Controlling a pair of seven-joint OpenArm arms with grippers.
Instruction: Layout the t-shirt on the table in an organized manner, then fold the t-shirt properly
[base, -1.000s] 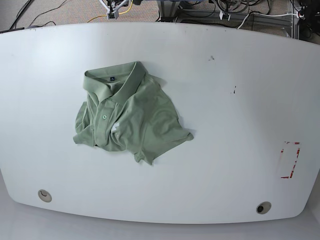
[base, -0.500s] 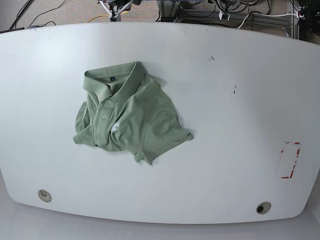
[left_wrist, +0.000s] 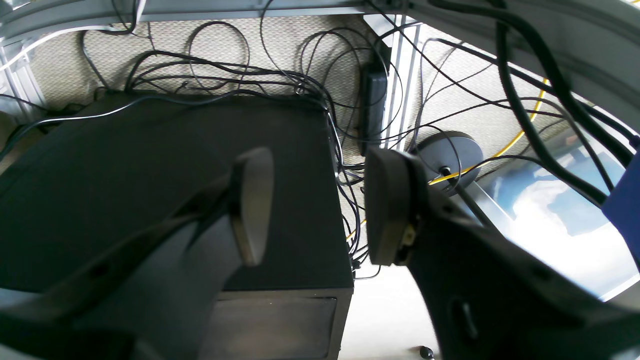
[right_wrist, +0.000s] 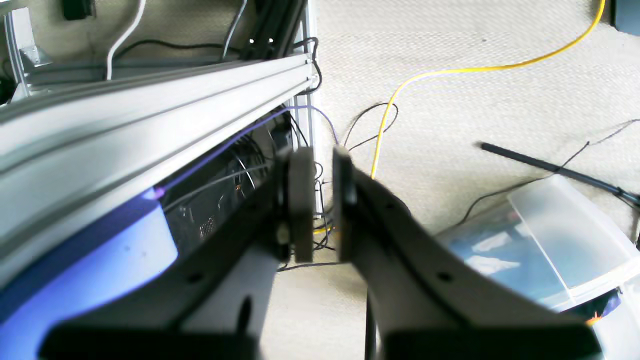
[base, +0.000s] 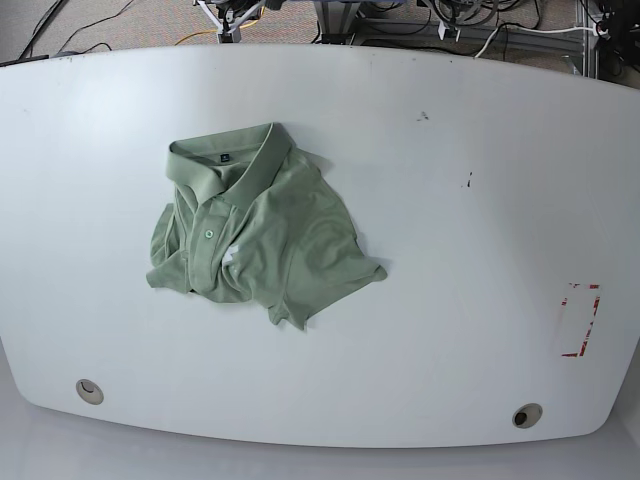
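The white table (base: 420, 250) fills the base view, curved at its edges. Taking the t-shirt as the landmark: the sage-green polo t-shirt (base: 262, 235) lies bunched and roughly folded on the table, collar (base: 225, 160) toward the far edge, placket buttons showing, with a dark neck label inside the collar. Well to its right, near the table's right edge, is a red tape rectangle (base: 580, 320). Two round cable holes sit along the near edge, one below-left of the shirt (base: 89, 391), one far to the lower right (base: 526, 415). Small dark specks (base: 467, 181) mark the surface to the shirt's upper right.

Neither arm is near the shirt. The left gripper (left_wrist: 315, 210) hangs off the table over a dark box (left_wrist: 150, 185) and tangled cables, jaws apart, nothing between them. The right gripper (right_wrist: 322, 200) hovers above carpet and a yellow cable (right_wrist: 400, 95), its pads nearly together, seemingly empty.
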